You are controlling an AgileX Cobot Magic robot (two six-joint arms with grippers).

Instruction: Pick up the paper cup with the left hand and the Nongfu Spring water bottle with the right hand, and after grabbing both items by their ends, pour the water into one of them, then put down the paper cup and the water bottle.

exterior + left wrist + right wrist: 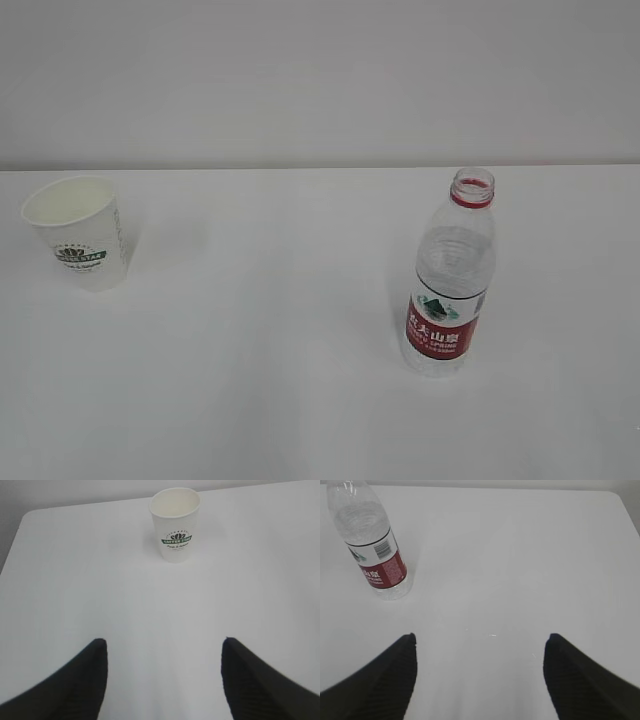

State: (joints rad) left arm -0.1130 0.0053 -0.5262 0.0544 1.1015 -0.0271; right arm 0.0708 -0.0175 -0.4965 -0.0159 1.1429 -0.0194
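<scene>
Both hands, left hand (164, 680) and right hand (479, 677), gape wide and empty, facing the upright white green-logoed paper cup (175, 524) and uncapped clear red-labelled water bottle (372, 542), ready for grasping.

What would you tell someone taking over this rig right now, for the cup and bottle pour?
Left tool: open, empty, short of the paper cup.
Right tool: open, empty; the Nongfu Spring water bottle stands ahead, to its left.
Cup: upright on the white table, far left in the exterior view.
Bottle: upright, uncapped, right of centre there.
Done: nothing grasped yet.
Left: pick up both, pour, set both down.
</scene>
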